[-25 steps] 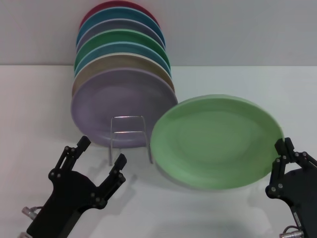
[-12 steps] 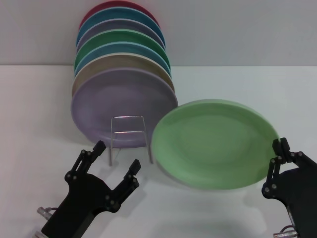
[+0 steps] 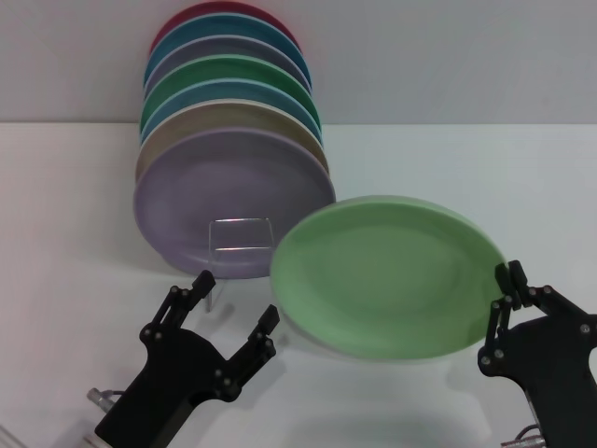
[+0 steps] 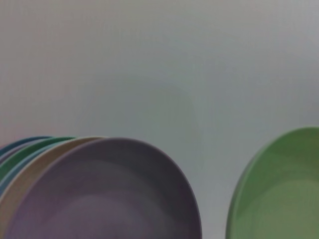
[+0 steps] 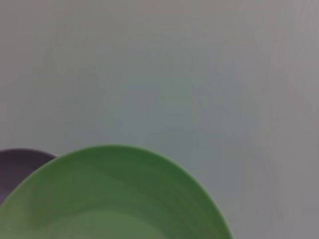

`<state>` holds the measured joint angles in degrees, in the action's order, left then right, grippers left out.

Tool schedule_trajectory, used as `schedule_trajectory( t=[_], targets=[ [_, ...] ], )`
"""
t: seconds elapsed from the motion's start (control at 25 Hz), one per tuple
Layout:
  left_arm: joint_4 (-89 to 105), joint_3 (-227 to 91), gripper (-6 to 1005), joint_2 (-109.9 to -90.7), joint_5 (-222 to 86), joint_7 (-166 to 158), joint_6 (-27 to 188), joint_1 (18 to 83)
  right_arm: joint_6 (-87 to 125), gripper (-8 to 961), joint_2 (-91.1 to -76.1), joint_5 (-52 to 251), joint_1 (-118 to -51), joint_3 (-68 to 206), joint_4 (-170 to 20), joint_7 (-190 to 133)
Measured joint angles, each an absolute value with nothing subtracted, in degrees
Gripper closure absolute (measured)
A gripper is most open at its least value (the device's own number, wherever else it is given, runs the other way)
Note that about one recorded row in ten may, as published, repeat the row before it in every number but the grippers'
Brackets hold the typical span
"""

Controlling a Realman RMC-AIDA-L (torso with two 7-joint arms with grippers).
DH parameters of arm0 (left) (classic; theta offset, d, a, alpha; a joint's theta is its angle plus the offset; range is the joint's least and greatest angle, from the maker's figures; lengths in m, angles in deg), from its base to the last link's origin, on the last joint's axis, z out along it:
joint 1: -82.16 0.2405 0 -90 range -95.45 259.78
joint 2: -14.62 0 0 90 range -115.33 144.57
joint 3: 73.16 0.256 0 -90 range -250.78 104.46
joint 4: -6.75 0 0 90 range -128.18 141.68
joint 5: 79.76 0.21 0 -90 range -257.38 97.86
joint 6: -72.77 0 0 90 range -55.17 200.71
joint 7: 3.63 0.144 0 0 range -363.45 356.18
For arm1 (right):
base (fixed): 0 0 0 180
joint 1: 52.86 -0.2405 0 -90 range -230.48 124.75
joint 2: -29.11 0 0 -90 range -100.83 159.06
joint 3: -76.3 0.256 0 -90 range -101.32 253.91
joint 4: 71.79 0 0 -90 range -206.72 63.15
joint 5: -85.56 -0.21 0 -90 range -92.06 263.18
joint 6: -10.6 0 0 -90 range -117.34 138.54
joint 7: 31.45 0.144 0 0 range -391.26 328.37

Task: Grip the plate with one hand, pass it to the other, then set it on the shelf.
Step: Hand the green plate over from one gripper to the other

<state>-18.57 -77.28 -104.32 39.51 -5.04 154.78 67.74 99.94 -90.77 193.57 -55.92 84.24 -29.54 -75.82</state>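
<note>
Leftward now, the plate [image 3: 387, 275] hangs pinched at its rim by the right gripper [image 3: 505, 303]; the left gripper [image 3: 235, 306], fingers spread wide, has sunk toward the shelf [image 3: 240, 235].

We see a plain white worktop [image 3: 84, 233] carrying a thin silver wire shelf [image 3: 240, 234], in which a row of upright plates [image 3: 229, 121] stands, the lilac plate [image 3: 224, 191] at its front.

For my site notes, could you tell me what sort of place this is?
Probably a lab test bench, not a kitchen: bare white table, plain grey wall, coloured plates lined in a wire shelf.
</note>
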Motion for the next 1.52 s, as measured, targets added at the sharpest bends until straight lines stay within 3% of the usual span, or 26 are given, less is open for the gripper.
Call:
schedule_trajectory(
  t=[1.24, 1.52],
  targets=[
    [-19.9, -79.9, 155, -104.47, 39.4, -5.1, 151.2, 65.8, 99.1, 939, -90.51, 193.5, -57.4, 82.9, -28.0, -79.3],
    [-20.0, -79.7, 402, -104.47, 39.5, -5.1, 151.2, 65.5, 98.5, 940, -90.5, 193.6, -57.9, 82.5, -28.0, -79.3]
  ],
)
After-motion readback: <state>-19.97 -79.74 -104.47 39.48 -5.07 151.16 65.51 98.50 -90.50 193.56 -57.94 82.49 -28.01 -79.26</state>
